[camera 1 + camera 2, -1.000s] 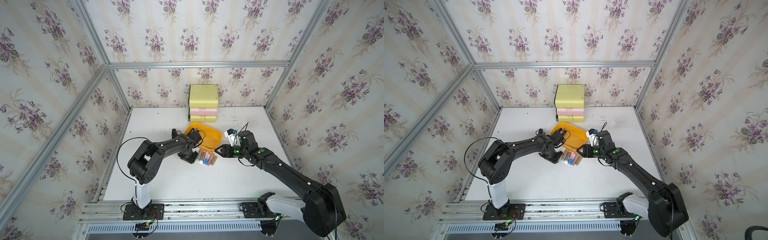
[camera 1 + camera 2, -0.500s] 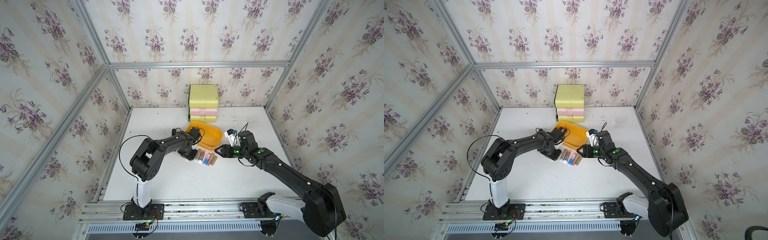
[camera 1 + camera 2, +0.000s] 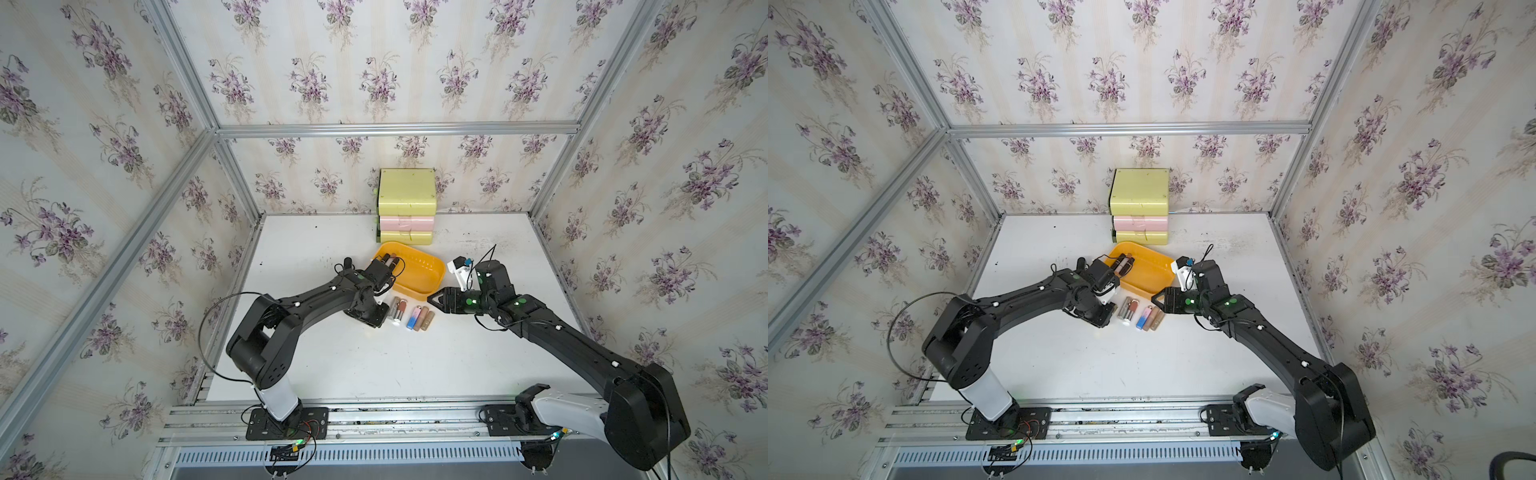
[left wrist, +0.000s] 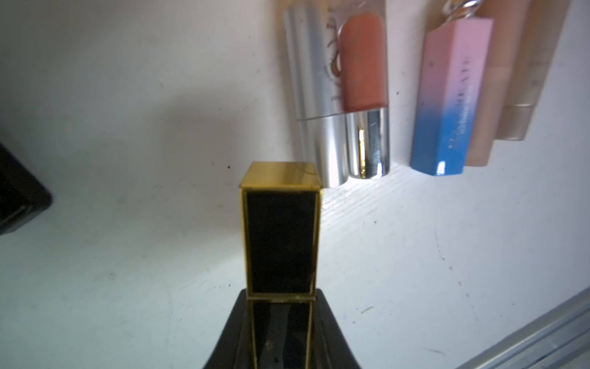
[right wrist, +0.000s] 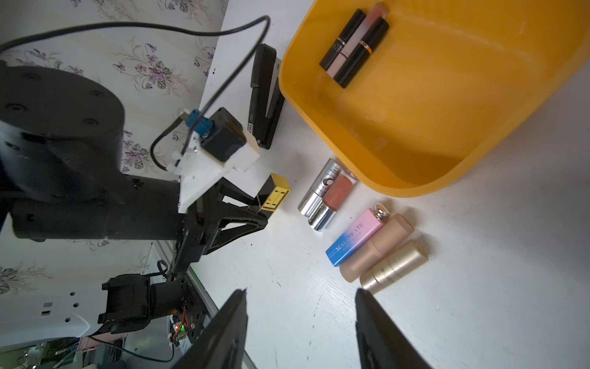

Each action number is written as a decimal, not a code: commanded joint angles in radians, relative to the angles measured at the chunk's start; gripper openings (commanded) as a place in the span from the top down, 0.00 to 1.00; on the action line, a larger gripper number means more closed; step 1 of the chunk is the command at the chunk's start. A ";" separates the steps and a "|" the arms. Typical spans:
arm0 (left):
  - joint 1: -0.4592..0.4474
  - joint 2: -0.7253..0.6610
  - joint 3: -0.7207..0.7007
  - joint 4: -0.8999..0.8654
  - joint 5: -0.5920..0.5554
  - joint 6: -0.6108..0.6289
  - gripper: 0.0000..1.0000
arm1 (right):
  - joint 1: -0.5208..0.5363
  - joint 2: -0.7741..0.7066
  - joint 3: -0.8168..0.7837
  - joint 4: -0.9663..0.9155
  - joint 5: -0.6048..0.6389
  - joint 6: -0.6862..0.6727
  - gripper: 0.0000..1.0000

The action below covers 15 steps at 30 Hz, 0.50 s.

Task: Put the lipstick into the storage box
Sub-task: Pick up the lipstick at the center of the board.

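Observation:
My left gripper [image 4: 281, 298] is shut on a black lipstick with gold edges [image 4: 281, 230], also seen in the right wrist view [image 5: 274, 195]. The held lipstick is low over the white table, just beside the row of loose lipsticks. That row has a silver one [image 3: 395, 309], a pink-and-blue one [image 3: 414, 316] and beige ones. The orange storage box [image 3: 419, 276] lies just behind the row and holds dark lipsticks [image 5: 354, 44] in its far corner. My right gripper [image 3: 432, 299] stands open and empty at the row's right end, near the box's front rim.
A pale yellow-and-pink drawer unit [image 3: 406, 208] stands against the back wall behind the box. A long black object [image 5: 265, 96] lies beside the box on its left. Floral walls and aluminium rails enclose the table on three sides.
The left gripper's jaws have closed on the black-and-gold lipstick at the left end of the row. The right arm has not moved.

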 commanded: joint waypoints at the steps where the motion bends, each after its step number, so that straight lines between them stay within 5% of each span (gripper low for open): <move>1: 0.026 -0.079 0.002 -0.014 0.063 -0.010 0.78 | 0.001 0.009 0.006 0.097 -0.074 0.029 0.43; 10: 0.162 -0.255 0.056 0.123 0.612 -0.063 0.77 | 0.002 -0.008 0.019 0.442 -0.397 0.114 0.42; 15: 0.185 -0.328 0.052 0.280 0.817 -0.175 0.77 | 0.005 -0.001 0.044 0.636 -0.519 0.223 0.38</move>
